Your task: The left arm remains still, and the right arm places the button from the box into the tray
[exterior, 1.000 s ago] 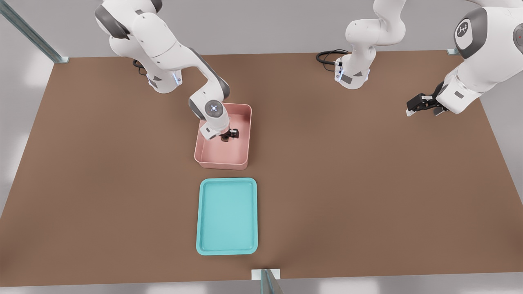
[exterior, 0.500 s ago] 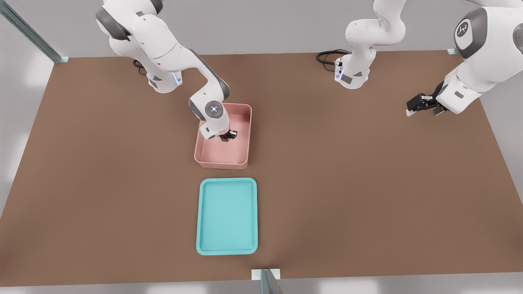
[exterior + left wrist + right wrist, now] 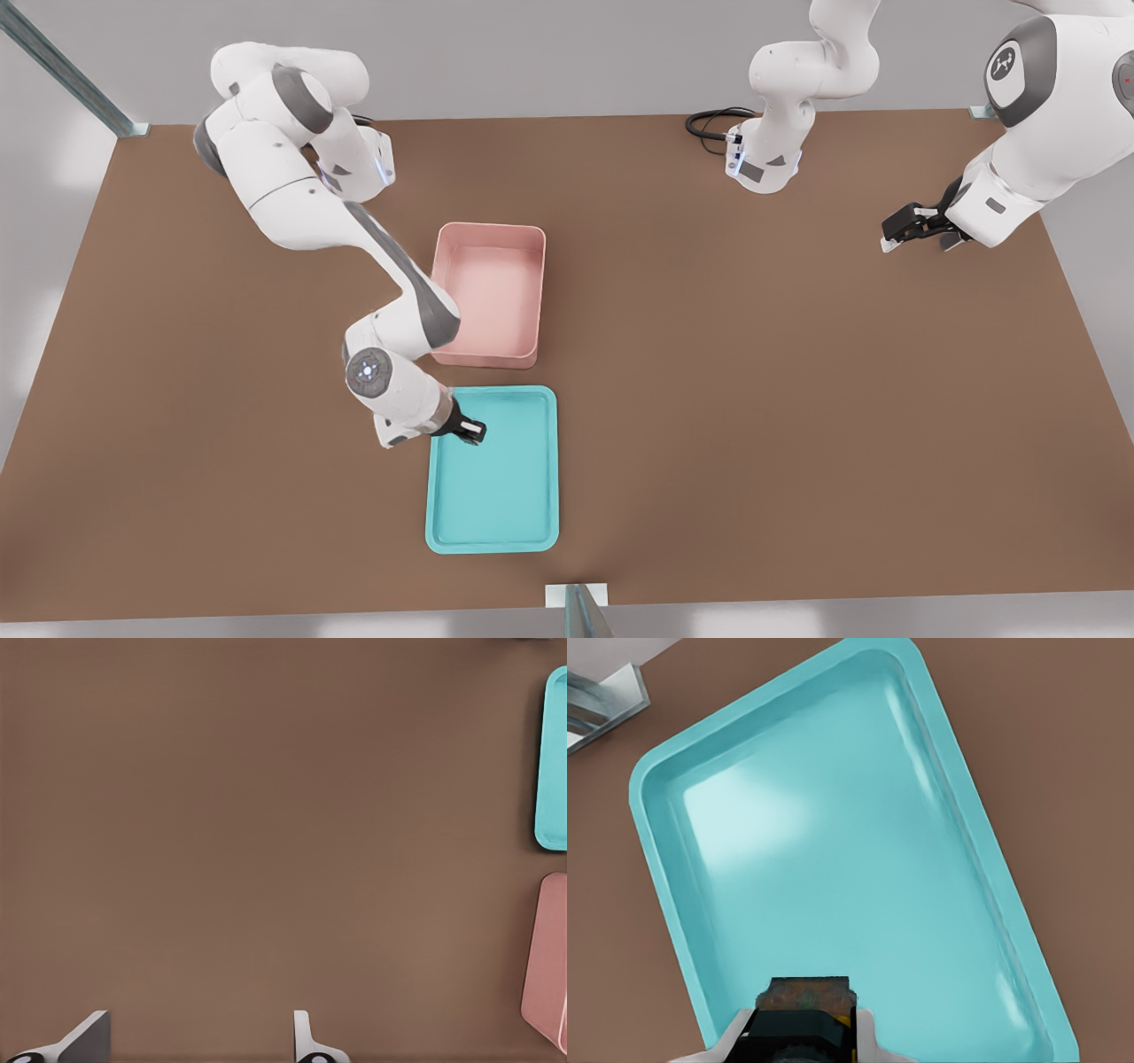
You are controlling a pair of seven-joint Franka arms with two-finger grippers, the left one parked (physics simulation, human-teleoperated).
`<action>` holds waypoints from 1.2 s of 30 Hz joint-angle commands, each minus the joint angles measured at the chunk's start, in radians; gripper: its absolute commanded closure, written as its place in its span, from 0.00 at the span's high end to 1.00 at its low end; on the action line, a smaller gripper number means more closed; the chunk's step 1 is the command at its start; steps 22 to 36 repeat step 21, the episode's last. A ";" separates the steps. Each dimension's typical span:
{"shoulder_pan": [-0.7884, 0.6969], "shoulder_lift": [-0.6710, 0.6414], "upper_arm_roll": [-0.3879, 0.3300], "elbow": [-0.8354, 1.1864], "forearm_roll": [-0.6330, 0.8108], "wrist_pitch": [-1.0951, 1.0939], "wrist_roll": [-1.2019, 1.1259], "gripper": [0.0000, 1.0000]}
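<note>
— Now, where's the gripper (image 3: 476,432)?
— Hovering over the tray (image 3: 532,532), near the corner closest to the box (image 3: 532,266).
— And the button (image 3: 806,995)?
— Pinched between the fingers (image 3: 865,1028), clear of the tray floor. Box standing just beyond on the desk (image 3: 797,399).

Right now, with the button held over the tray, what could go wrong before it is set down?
1. The gripper hangs over the tray near the corner nearest the box, not its middle. Released here, the button may land on the rim.
2. Part of the button sticks out past the fingertips in the right wrist view, so the hold may be shallow and it could slip early.
3. Dropped from above the floor, it might bounce out of this shallow tray.
</note>
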 commanded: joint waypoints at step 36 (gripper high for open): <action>-0.097 -0.696 -0.287 -0.103 0.026 -0.911 -0.939 1.00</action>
